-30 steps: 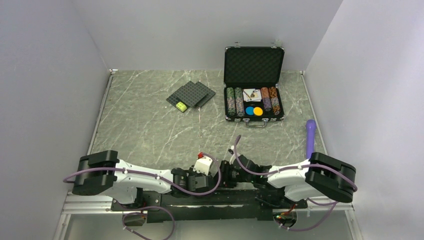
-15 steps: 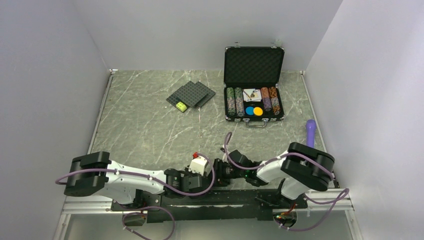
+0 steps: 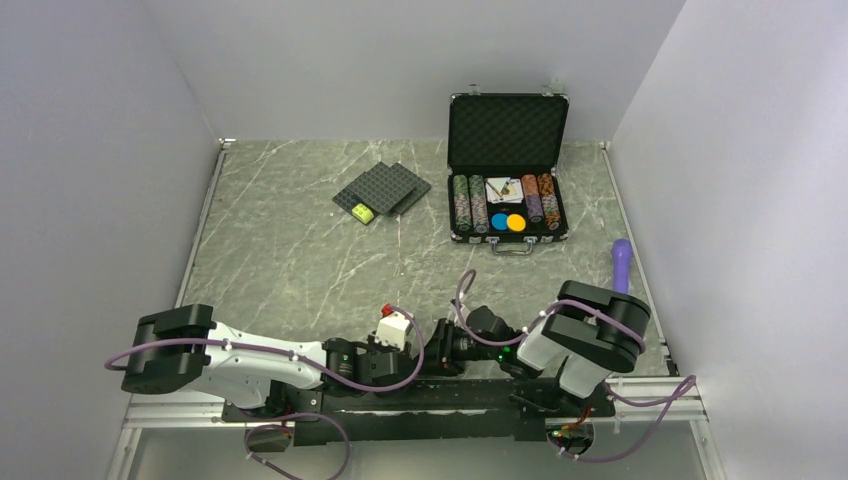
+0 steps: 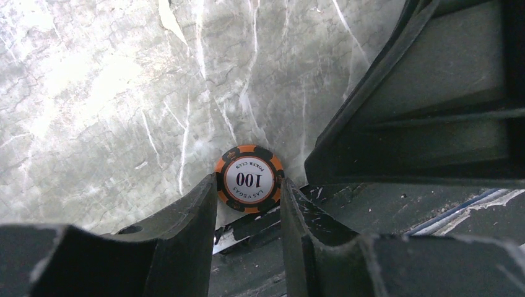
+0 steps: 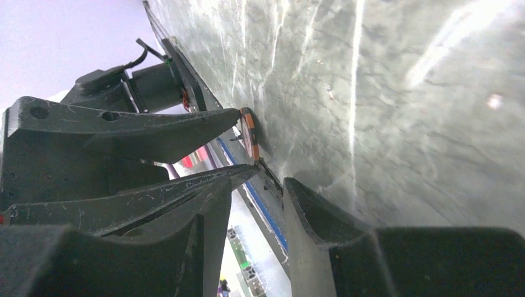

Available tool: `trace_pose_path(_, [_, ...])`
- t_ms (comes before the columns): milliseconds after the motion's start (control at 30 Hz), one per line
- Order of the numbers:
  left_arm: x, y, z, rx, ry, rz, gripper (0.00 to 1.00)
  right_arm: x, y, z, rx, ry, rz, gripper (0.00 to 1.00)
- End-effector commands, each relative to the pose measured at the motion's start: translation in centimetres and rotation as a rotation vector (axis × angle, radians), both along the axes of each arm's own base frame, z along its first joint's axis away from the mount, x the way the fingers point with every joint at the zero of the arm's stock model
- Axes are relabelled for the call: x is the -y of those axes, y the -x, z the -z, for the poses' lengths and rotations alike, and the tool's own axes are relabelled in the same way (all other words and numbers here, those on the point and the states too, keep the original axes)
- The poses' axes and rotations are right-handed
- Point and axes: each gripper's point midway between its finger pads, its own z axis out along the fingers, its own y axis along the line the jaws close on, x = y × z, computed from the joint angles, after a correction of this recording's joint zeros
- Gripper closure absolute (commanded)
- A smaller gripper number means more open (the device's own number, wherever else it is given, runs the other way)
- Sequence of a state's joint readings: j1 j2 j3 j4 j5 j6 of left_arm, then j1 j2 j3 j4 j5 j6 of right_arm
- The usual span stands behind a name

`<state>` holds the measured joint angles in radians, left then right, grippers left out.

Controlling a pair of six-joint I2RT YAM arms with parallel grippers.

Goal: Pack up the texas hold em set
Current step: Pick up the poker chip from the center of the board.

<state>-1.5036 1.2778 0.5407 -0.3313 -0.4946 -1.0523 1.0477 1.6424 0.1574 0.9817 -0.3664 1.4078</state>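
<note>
The top view looks down from above and behind the arm bases, covering the whole bench (image 3: 300,260), with the open briefcase (image 3: 508,130) at 1 o'clock. The left wrist camera hangs close over the bench, facing past the left pincer (image 4: 248,181) at an orange chip (image 4: 249,179). The right wrist camera, rolled sideways and equally near, shares that chip beyond the right pincer (image 5: 259,182).

Briefcase (image 3: 508,130) open, lid upright; chips (image 3: 470,203), cards (image 3: 502,187), discs (image 3: 507,222) packed inside. One orange 100 chip (image 4: 249,179) lies well short of the briefcase, pinched in my left gripper (image 4: 248,189).
</note>
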Motion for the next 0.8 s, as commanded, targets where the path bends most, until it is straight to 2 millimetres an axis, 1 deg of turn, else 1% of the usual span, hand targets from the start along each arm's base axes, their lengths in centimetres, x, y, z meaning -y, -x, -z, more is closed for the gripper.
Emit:
trace_pose_path(0, [-0.9, 1.5, 1.8, -0.085, -0.023, 0.007, 0.59, 1.6, -1.4, 1.1, 0.005, 0.053, 0.122, 0.59])
trace_pose_path(100, [-1.0, 1.5, 1.8, -0.085, -0.021, 0.005, 0.59, 2.0, -1.8, 1.0, 0.007, 0.053, 0.160, 0.59])
trace_pose_path(233, [-1.2, 1.4, 1.9, -0.086, -0.016, -0.002, 0.59, 1.9, -2.0, 1.0, 0.010, 0.054, 0.171, 0.58])
trace_pose_path(467, [-1.2, 1.4, 1.8, -0.086, -0.010, -0.006, 0.60, 0.8, -2.5, 0.9, 0.025, 0.062, 0.153, 0.57])
trace_pose_path(767, [-1.3, 1.4, 1.8, -0.085, -0.007, -0.008, 0.60, -0.1, -2.1, 1.1, 0.016, 0.075, 0.091, 0.57])
